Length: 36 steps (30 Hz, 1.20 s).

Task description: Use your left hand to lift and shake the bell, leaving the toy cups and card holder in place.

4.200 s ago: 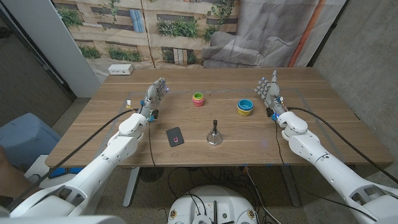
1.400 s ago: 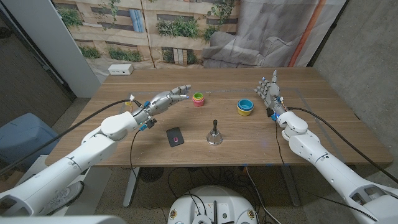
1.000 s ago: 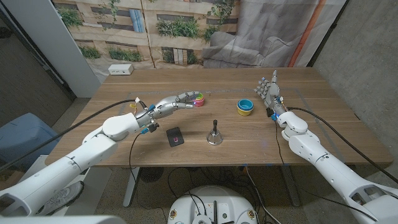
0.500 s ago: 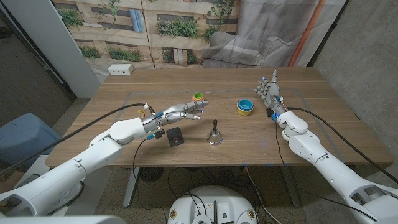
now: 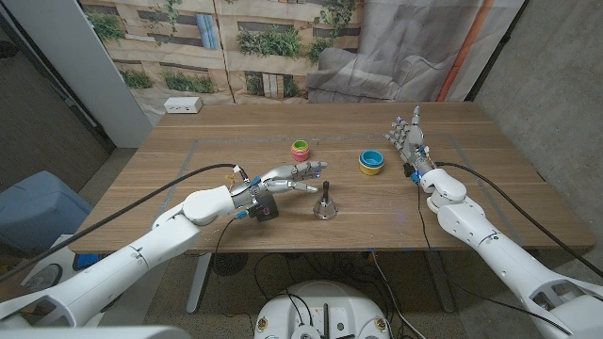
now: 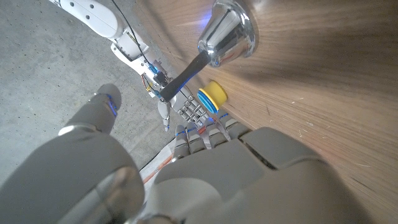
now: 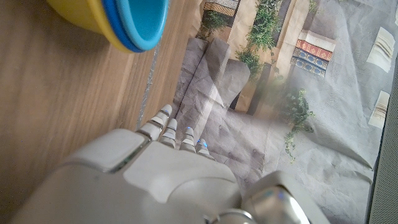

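Silver and small, the bell (image 5: 325, 204) is standing upright just beyond the left hand (image 5: 292, 175), whose fingers are spread and gripping nothing, tips reaching toward the black handle; closing thumb and fingers around that thin handle looks the surest grip, lifting straight up before shaking; the card holder (image 5: 267, 208) is lying under the wrist, so I'd be keeping the arm raised; the right hand (image 5: 407, 137) is standing idle, fingers apart, beside the blue toy cup (image 5: 370, 162).
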### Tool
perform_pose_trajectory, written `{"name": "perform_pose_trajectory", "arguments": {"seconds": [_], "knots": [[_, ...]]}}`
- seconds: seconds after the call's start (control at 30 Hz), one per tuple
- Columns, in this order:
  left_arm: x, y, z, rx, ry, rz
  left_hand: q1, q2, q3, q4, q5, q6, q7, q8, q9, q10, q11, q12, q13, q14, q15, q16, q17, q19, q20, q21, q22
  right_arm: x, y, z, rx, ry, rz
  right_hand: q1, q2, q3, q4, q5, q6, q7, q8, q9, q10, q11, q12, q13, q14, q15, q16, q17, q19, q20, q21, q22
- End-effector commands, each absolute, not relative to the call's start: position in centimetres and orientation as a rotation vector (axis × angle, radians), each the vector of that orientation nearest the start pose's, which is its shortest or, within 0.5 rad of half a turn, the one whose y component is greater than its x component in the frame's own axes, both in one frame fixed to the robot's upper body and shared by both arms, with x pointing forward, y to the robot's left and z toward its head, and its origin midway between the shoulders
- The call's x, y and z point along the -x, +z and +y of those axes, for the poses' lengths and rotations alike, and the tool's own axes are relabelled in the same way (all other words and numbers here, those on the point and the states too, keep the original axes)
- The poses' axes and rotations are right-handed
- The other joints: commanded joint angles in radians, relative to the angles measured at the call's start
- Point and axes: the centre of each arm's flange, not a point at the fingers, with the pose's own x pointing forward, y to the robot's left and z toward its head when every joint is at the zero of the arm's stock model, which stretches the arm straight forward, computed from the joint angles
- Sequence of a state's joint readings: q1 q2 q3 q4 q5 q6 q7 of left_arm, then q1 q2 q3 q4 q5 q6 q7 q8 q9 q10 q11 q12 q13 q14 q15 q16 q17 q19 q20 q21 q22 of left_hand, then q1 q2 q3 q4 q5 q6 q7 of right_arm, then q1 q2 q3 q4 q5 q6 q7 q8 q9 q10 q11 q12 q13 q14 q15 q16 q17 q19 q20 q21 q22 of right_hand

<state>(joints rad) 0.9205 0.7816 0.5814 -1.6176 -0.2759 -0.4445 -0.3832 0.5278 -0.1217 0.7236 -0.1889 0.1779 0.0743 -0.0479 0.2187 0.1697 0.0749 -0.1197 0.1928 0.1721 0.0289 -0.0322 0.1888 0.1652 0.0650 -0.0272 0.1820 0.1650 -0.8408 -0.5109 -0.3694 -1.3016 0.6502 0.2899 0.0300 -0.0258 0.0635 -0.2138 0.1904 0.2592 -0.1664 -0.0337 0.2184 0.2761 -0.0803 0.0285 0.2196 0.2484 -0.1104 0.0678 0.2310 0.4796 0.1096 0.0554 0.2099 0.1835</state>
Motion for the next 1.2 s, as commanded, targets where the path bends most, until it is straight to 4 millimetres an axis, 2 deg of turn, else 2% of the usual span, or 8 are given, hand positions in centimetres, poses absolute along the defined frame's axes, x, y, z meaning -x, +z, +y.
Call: {"name": "perform_pose_trajectory", "arguments": {"seconds": [0.03,0.3,0.43,0.53,0.87,1.0,1.03,1.2], "knots": [[-55.0,-8.7,16.5,-0.726,-0.82,-0.69,0.035,-0.005,0.007,-0.002,0.004,0.024,0.002,0.012,0.004,0.018,-0.004,0.005,0.002,0.029,-0.087,0.006,0.001,0.017,0.0,0.007,0.002,-65.3,-2.7,-29.0,-0.042,0.207,-0.593,0.003,0.097,-0.006,-0.001,0.006,-0.012,0.0,0.005,0.003,-0.009,-0.004,0.005,0.002,-0.004,-0.002,0.003,0.005,0.006,-0.001,0.005,0.003],[-55.5,-9.4,17.1,-0.746,-0.752,-0.678,0.101,-0.014,0.007,-0.002,-0.002,0.071,0.004,0.022,0.005,0.062,-0.006,0.007,0.002,0.093,-0.08,0.007,0.001,0.049,-0.001,0.011,0.002,-65.3,-2.7,-29.0,-0.042,0.207,-0.594,0.003,0.097,-0.006,-0.001,0.006,-0.01,0.0,0.006,0.003,-0.008,-0.005,0.005,0.002,-0.005,-0.003,0.003,0.005,0.006,-0.001,0.006,0.003],[-55.9,-9.9,16.9,-0.734,-0.739,-0.662,0.15,-0.021,0.0,-0.001,-0.005,0.111,0.011,0.03,0.005,0.099,0.003,0.009,0.002,0.131,-0.075,0.004,0.0,0.08,-0.017,0.014,0.002,-65.2,-2.7,-29.0,-0.042,0.207,-0.593,0.003,0.097,-0.006,-0.001,0.006,-0.011,0.0,0.006,0.003,-0.009,-0.004,0.005,0.002,-0.004,-0.002,0.003,0.004,0.006,0.0,0.005,0.003],[-55.9,-10.0,16.6,-0.733,-0.733,-0.668,0.173,-0.026,-0.007,0.0,-0.005,0.14,0.002,0.037,0.005,0.124,0.006,0.011,0.002,0.152,-0.074,0.003,0.0,0.087,-0.015,0.012,0.002,-65.2,-2.7,-29.0,-0.041,0.21,-0.593,0.003,0.097,-0.006,-0.001,0.006,-0.01,0.0,0.006,0.003,-0.009,-0.004,0.005,0.002,-0.004,-0.002,0.003,0.004,0.005,0.0,0.005,0.003],[-56.0,-10.4,15.4,-0.714,-0.723,-0.663,0.221,-0.026,-0.027,0.003,-0.004,0.192,0.006,0.044,0.005,0.187,-0.005,0.015,0.002,0.141,-0.071,-0.011,0.0,0.099,-0.004,0.01,0.003,-65.2,-2.7,-29.0,-0.041,0.211,-0.593,0.003,0.097,-0.006,-0.001,0.007,-0.011,0.0,0.005,0.003,-0.008,-0.005,0.005,0.002,-0.003,-0.003,0.003,0.004,0.006,0.0,0.006,0.003],[-55.9,-10.5,15.0,-0.712,-0.715,-0.67,0.258,-0.028,-0.051,0.005,-0.004,0.232,0.005,0.046,0.006,0.227,-0.007,0.012,0.001,0.213,-0.09,0.004,0.0,0.149,-0.017,0.018,0.003,-65.2,-2.7,-29.0,-0.041,0.211,-0.593,0.003,0.097,-0.006,-0.001,0.007,-0.01,0.0,0.006,0.003,-0.009,-0.004,0.005,0.002,-0.003,-0.002,0.003,0.004,0.006,0.0,0.005,0.003],[-55.9,-10.6,15.0,-0.711,-0.709,-0.673,0.267,-0.027,-0.057,0.006,-0.003,0.239,0.006,0.046,0.006,0.234,-0.016,0.011,0.002,0.23,-0.09,0.006,0.0,0.156,-0.019,0.019,0.003,-65.2,-2.7,-29.0,-0.041,0.211,-0.593,0.003,0.097,-0.006,-0.001,0.007,-0.01,0.0,0.006,0.003,-0.009,-0.002,0.004,0.002,-0.004,-0.001,0.003,0.004,0.006,0.0,0.005,0.003],[-55.7,-10.8,15.0,-0.701,-0.675,-0.684,0.29,-0.024,-0.078,0.008,-0.004,0.282,0.003,0.05,0.006,0.275,-0.015,0.014,0.002,0.286,-0.091,0.01,0.0,0.191,-0.032,0.022,0.003,-65.2,-2.7,-29.0,-0.041,0.211,-0.593,0.003,0.097,-0.006,-0.001,0.007,-0.012,0.0,0.005,0.003,-0.009,-0.002,0.004,0.002,-0.003,0.0,0.003,0.004,0.006,0.0,0.006,0.003]]}}
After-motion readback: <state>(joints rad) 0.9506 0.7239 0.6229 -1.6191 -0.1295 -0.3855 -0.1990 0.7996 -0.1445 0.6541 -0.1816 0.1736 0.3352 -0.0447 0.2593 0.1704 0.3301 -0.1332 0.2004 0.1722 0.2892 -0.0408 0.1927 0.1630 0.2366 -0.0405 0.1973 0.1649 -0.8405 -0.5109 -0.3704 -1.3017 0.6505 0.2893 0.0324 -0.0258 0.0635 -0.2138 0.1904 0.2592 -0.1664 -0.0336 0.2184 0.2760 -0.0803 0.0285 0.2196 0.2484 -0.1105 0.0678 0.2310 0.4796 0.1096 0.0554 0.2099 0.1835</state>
